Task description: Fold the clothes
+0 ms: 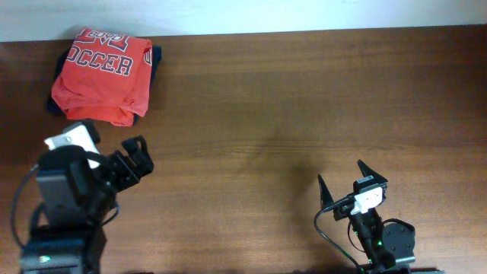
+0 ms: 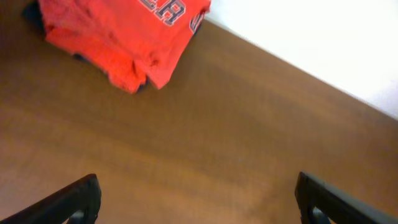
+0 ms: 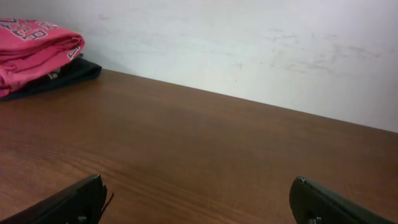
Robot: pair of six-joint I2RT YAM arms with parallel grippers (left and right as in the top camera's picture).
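The left jaws stand released, wide apart and empty, their dark fingers [image 2: 78, 199] over bare table [image 1: 304, 99]. The clothes [image 1: 103, 72], a folded red shirt with dark block lettering, lie just beyond them at the far left corner of the table, near but apart from the jaws. The shirt rests on a dark garment [image 1: 154, 65] that shows at its edges. The right jaws are likewise spread and grasp nothing, fingers [image 3: 74, 202] well above the wood, with the clothes well apart from them, far off to their left by the wall
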